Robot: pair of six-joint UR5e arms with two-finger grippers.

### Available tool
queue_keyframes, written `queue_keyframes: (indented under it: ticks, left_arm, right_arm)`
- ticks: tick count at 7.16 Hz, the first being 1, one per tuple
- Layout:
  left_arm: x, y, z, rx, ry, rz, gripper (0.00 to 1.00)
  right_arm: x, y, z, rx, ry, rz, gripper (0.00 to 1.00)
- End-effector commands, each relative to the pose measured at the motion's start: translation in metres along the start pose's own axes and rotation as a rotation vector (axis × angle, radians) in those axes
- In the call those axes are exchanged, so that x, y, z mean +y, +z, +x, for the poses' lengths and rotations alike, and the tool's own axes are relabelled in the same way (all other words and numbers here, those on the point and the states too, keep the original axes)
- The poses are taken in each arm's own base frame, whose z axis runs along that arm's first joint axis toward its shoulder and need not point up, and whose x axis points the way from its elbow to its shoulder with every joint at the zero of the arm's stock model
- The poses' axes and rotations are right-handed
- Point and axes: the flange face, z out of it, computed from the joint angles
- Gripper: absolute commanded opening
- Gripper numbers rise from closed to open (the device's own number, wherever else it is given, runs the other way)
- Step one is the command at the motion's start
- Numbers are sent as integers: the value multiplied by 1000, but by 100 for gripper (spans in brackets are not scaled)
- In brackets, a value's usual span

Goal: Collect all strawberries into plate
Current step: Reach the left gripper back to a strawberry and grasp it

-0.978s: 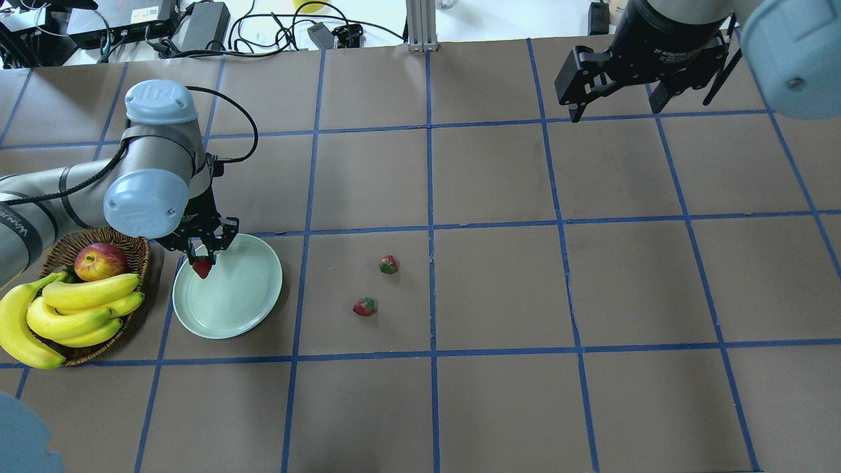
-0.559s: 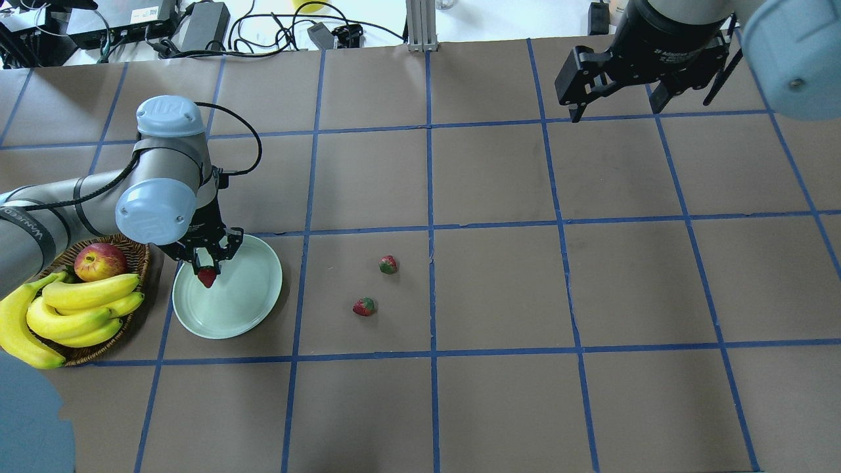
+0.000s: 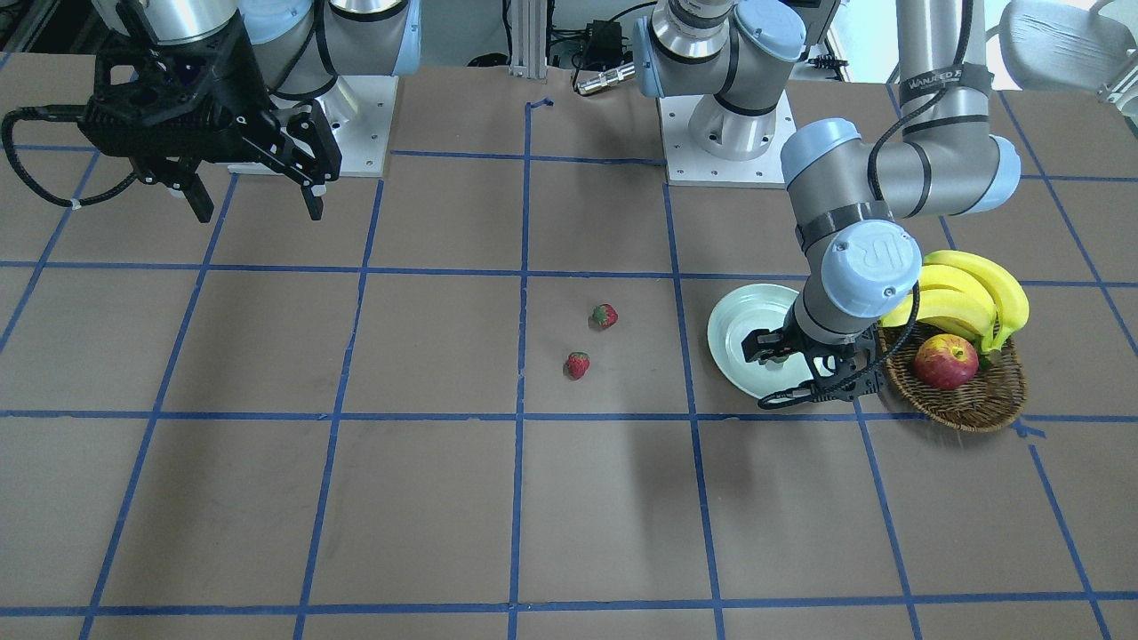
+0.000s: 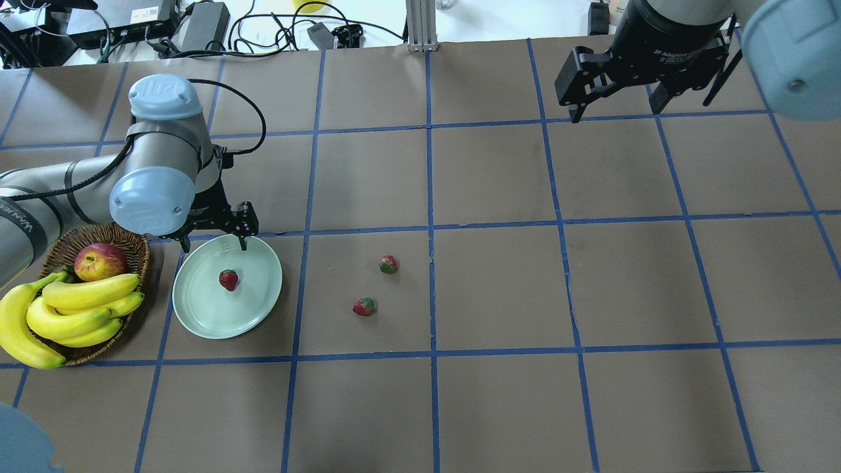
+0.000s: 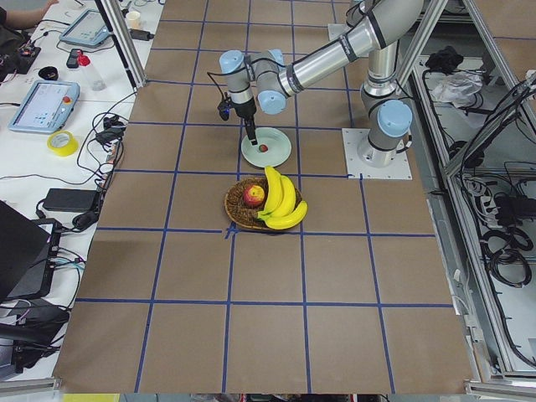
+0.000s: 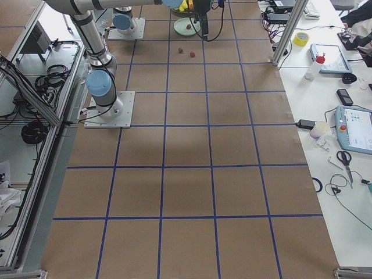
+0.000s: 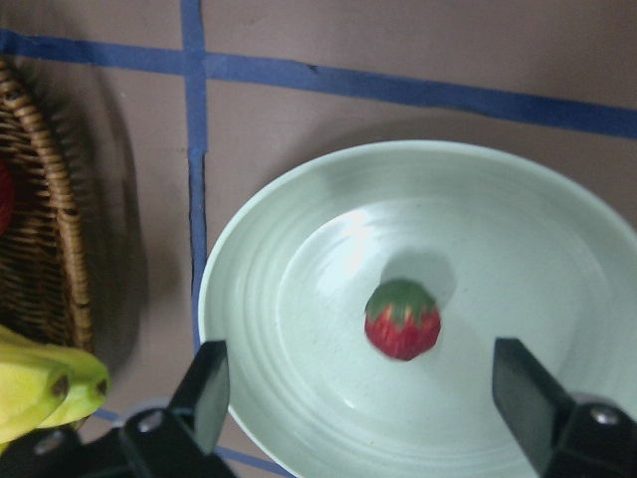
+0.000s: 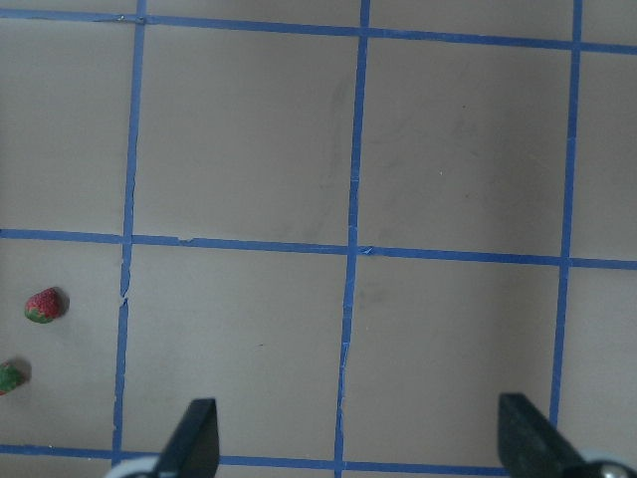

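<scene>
The pale green plate [image 4: 253, 305] lies at the table's left, beside the basket. One strawberry [image 4: 228, 280] lies loose in it and also shows in the left wrist view [image 7: 402, 320]. My left gripper [image 4: 214, 247] is open and empty, above the plate's far rim [image 7: 299, 289]. Two more strawberries lie on the brown table to the plate's right, one farther back [image 4: 388, 264] and one nearer [image 4: 364, 306]. Both show in the front view [image 3: 605, 315] [image 3: 578, 364]. My right gripper [image 4: 616, 113] is open and empty, high over the far right of the table.
A brown wicker basket [image 4: 135, 244] with an apple [image 4: 100, 261] and bananas [image 4: 72, 309] stands just left of the plate, with a gap between. Cables and power bricks lie beyond the table's far edge. Blue tape lines grid the table.
My left gripper opened and let the strawberry go; it now lies in the plate. The gripper drew back toward the plate's far rim. The right arm has not moved.
</scene>
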Motion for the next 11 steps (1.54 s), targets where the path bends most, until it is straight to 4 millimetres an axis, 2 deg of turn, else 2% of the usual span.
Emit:
queue_keyframes:
  ticks: [1,2,3,5,7,10,11]
  left_arm:
    - [20,-38,56,140,27,66,100]
    - [35,-44,88,169,-47,60,100]
    - [54,-39,112,145,-127,22,100]
    - [65,-6,126,129,-261,-74,100]
    - [88,34,142,233,-342,-190,100]
    - [90,69,154,275,-460,-269,98]
    - [90,73,157,273,-458,-277,91]
  right_arm:
    - [0,-1,0,0,0,1,100]
    - [0,0,0,0,0,0,100]
    - [0,-1,0,0,0,1,100]
    - [0,-1,0,0,0,1,100]
    - [0,-1,0,0,2,1,100]
    - [0,-1,0,0,2,1,100]
    - [0,-1,0,0,2,1,100]
